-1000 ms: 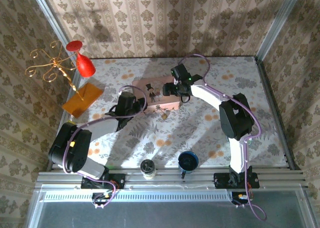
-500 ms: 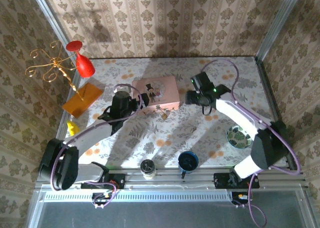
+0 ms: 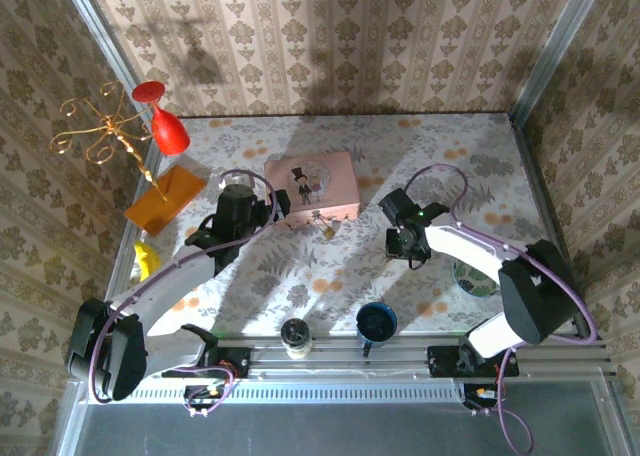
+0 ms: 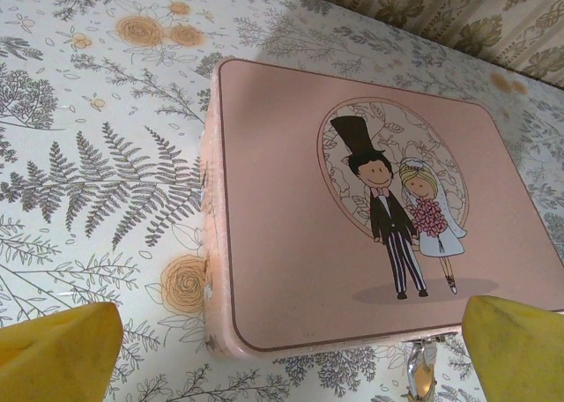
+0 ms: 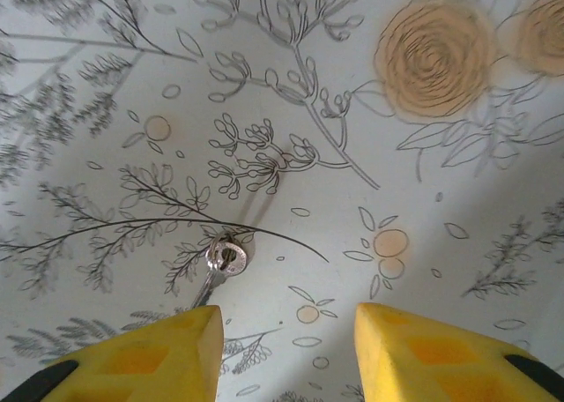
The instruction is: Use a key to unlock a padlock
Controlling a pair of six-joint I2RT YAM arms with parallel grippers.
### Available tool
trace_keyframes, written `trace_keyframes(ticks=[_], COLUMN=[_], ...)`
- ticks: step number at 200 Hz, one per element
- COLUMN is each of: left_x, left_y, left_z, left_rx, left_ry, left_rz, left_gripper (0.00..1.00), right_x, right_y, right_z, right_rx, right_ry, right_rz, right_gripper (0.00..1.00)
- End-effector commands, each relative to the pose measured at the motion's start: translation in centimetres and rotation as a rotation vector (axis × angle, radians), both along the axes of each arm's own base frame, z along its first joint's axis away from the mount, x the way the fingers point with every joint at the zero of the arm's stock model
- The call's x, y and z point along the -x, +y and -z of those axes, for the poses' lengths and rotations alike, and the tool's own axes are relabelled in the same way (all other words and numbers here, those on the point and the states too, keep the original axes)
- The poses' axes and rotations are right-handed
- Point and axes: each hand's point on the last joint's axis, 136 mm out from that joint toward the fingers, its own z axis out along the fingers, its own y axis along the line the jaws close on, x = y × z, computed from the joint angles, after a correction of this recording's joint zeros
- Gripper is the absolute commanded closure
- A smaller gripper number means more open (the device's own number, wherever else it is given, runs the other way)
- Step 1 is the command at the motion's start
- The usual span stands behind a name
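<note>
Right claw [image 5: 286,324] swung off pink box [image 4: 291,243], key [image 5: 226,257] blade half-hidden

top view: fixed, high above and behind arms [image 3: 180,276], tilted down and forward; takes in whole table [image 3: 330,276] up to back wall [image 3: 330,46]; far from everything.
left wrist view: low, close, looking obliquely across lid of pink box [image 4: 291,199] toward back wall; left gripper [image 4: 286,349] fingers at bottom corners. shares box and cloth [image 4: 97,155] beside it with top view.
right wrist view: very close, facing nearly straight down on cloth; right gripper [image 5: 286,331] fingers along bottom edge, key [image 5: 225,259] just ahead. shares cloth patch right of box with top view.
</note>
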Motion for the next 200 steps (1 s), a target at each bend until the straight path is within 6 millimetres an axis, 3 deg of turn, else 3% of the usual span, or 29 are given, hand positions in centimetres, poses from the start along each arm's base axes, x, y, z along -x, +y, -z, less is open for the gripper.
trace_keyframes(ticks=[1, 76, 172, 200], left_x=[0.3, 0.8, 1.1, 1.1], left_y=[0.1, 0.5, 1.2, 1.3], left_z=[0.0, 0.6, 0.4, 0.3], left_rx=[0.01, 0.008, -0.007, -0.002], left_ry=[0.006, 0.011, 0.0, -0.001], left_rz=[-0.013, -0.028, -0.047, -0.051], left_gripper=[0.0, 0.0, 0.0, 0.0], right_x=[-0.7, -1.8, -1.7, -1.4], right_y=[1.3, 3.0, 2.5, 2.4], right_z=[0.3, 1.7, 2.9, 2.8], right_rx=[-0.022, -0.068, -0.032, -0.035], right_ry=[0.022, 0.037, 0.059, 0.059], right_rz=[-0.039, -0.051, -0.037, -0.034], right_gripper=[0.57, 0.61, 0.77, 0.86])
